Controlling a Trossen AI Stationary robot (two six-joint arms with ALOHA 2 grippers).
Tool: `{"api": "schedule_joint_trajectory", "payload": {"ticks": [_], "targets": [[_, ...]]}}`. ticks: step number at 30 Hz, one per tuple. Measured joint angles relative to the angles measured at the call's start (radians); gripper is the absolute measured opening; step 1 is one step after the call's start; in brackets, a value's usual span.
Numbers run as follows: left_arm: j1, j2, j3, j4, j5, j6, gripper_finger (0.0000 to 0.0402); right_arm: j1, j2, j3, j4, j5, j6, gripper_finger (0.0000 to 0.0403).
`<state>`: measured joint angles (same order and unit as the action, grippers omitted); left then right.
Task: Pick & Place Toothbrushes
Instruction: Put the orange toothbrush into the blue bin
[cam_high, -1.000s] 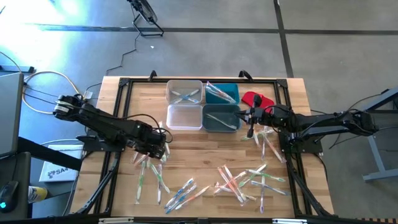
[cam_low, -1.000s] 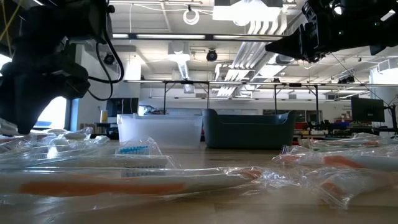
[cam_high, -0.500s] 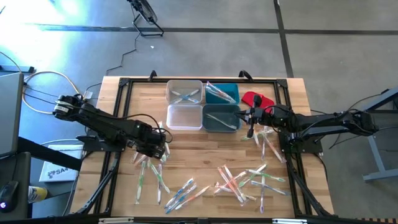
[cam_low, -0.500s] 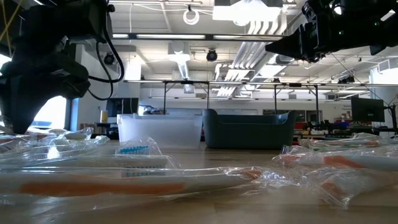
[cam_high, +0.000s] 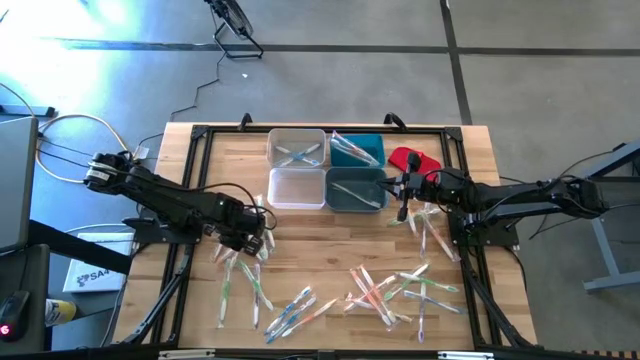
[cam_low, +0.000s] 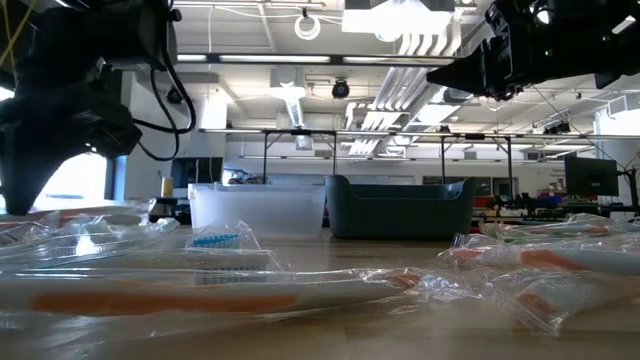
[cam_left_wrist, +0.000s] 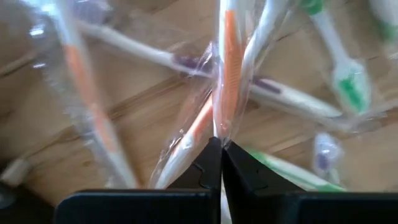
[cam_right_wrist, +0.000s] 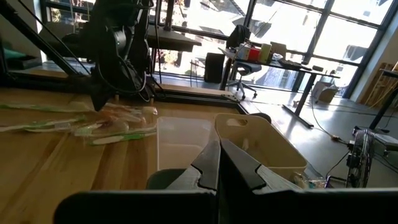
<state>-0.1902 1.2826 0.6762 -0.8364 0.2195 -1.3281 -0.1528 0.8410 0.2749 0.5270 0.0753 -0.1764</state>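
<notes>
— Dozens of thin plastic toothbrushes in clear crinkly wrappers (cam_high: 385, 290) lie scattered across the near half of the pale wooden table (cam_high: 320, 228), with a few more already in the far bins. How will they handle?

— Light and stiff, I judge, though the loose film looks slippery and may slide or pull free of the handle inside.

— What is the left gripper (cam_left_wrist: 219, 149) doing?

— Down among the left-hand cluster, its two dark fingers are pressed together, pinching the wrapper of an orange-handled toothbrush (cam_left_wrist: 227, 68) right at the bundle's edge.

— Is that a good hold?

— Probably thin. A pinch across the handle's middle, plastic and film together, would likely carry steadier than film alone.

— And the right gripper (cam_right_wrist: 217, 152)?

— Fingers shut on nothing, waiting in the air just right of the dark teal rectangular bin (cam_high: 355, 190), near the red cloth.
</notes>
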Motion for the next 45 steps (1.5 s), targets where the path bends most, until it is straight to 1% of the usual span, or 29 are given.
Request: {"api": "schedule_joint_trajectory", "payload": {"ticks": [6, 14, 18, 25, 31, 33, 37, 42, 45], "targets": [[0.000, -0.068, 0.000, -0.071, -0.002, 0.025, 0.0000, 0.000, 0.000, 0.000, 0.000, 0.000, 0.000, 0.0003], [0.000, -0.238, 0.000, -0.079, -0.049, 0.075, 0.0000, 0.000, 0.000, 0.000, 0.000, 0.000, 0.000, 0.0003], [0.000, -0.330, 0.000, -0.070, -0.095, 0.096, 0.0000, 0.000, 0.000, 0.000, 0.000, 0.000, 0.000, 0.0003], [0.000, -0.448, 0.000, 0.019, -0.204, 0.208, 0.0000, 0.000, 0.000, 0.000, 0.000, 0.000, 0.000, 0.0003], [0.001, -0.471, 0.000, 0.114, -0.301, 0.381, 0.0000, 0.000, 0.000, 0.000, 0.000, 0.000, 0.000, 0.0003], [0.001, -0.471, 0.000, 0.112, -0.341, 0.443, 0.0000, 0.000, 0.000, 0.000, 0.000, 0.000, 0.000, 0.0003], [0.001, -0.471, 0.000, 0.123, -0.431, 0.514, 0.0000, 0.000, 0.000, 0.000, 0.000, 0.000, 0.021, 0.0003], [0.001, -0.471, 0.000, 0.220, -0.453, 0.640, 0.0000, 0.000, 0.000, 0.000, 0.000, 0.000, 0.034, 0.0003], [0.001, -0.467, 0.000, 0.288, -0.482, 0.725, 0.0000, 0.000, 0.000, 0.000, 0.002, 0.000, 0.034, 0.0003]]}}
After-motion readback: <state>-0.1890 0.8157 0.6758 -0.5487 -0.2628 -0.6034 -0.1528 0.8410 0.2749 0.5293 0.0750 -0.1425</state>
